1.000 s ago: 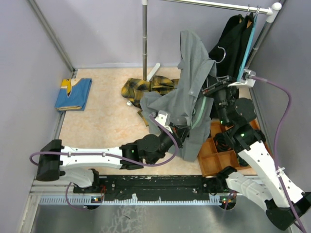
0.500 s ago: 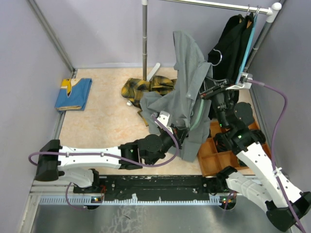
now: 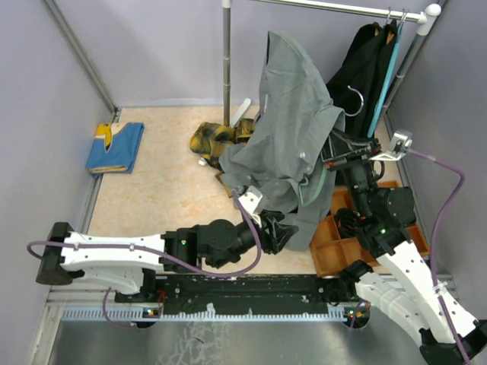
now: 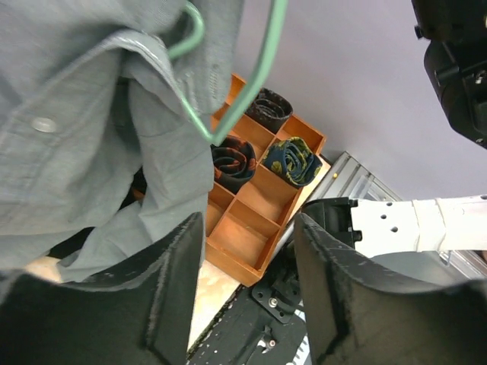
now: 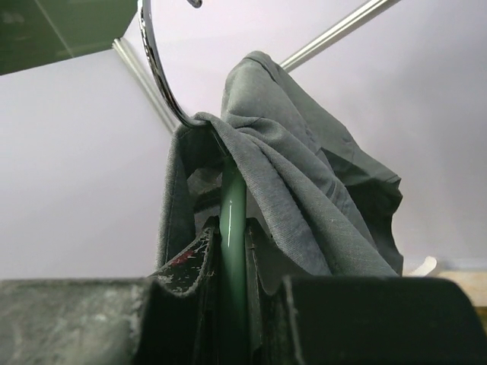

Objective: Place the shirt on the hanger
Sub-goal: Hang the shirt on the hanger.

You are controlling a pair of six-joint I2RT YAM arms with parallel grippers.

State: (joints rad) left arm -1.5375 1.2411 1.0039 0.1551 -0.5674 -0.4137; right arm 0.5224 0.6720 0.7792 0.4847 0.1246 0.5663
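Observation:
The grey shirt (image 3: 293, 133) hangs draped over the pale green hanger (image 3: 324, 181), whose metal hook (image 3: 354, 94) sticks out to the right. My right gripper (image 3: 335, 158) is shut on the hanger, holding it up in the air. The right wrist view shows the green bar (image 5: 232, 228) clamped between the jaws of the right gripper (image 5: 233, 237), with shirt cloth (image 5: 304, 190) over it and the hook (image 5: 156, 68) above. My left gripper (image 3: 283, 232) is open just under the shirt's hem. In its wrist view, the left gripper (image 4: 247, 228) holds nothing, with the shirt (image 4: 76, 137) and a hanger loop (image 4: 259, 76) above.
An orange compartment tray (image 3: 335, 247) with rolled ties (image 4: 289, 160) sits under the shirt at the right. A plaid garment (image 3: 217, 141) lies by the upright pole (image 3: 226, 61). A blue cloth (image 3: 114, 147) lies at the left. Black clothes (image 3: 365, 65) hang from the rail (image 3: 335, 7).
My left gripper has opened, let go of the shirt and drawn back toward me. The right arm has lifted the hanger, so the shirt hangs higher and spreads wider.

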